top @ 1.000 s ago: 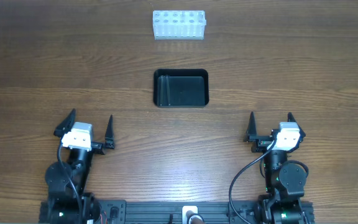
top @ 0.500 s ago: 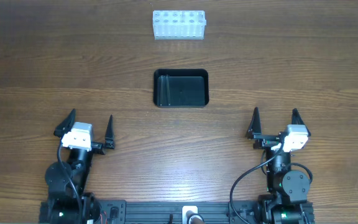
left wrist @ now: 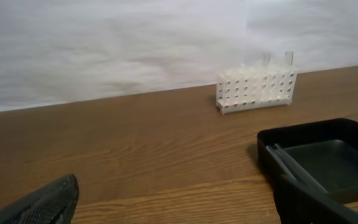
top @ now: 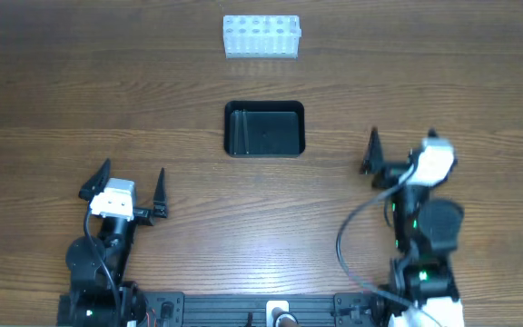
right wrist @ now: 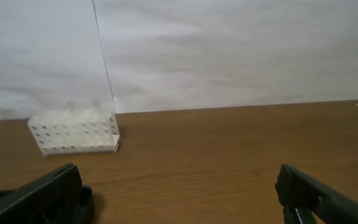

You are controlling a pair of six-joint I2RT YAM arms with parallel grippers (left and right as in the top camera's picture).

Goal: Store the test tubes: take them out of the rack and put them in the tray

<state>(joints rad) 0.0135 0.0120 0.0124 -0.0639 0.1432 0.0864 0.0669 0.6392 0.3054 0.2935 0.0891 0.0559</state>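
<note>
The left claw point(top: 134, 171) is at the left side of the brown wooden surface point(top: 62, 91), close to its own arm's base. Its two black fingers are spread wide apart, and it has nothing in them. It is well apart from the tray and the rack.

In the middle of the surface sits the black plastic tray with round corners point(top: 280, 134). Some thin clear test tubes point(left wrist: 291, 167) lie flat inside it, along one wall.

Farther away, past the tray, stands the white plastic rack full of little holes point(top: 261, 36). It is upright and does not touch the tray. In the left wrist view, two clear test tubes point(left wrist: 289, 58) stick up out of the top of the rack at one end.

The right claw point(top: 402, 136) is to the right of the tray and does not touch it. Its fingers are spread wide too, and it has nothing in them.
</note>
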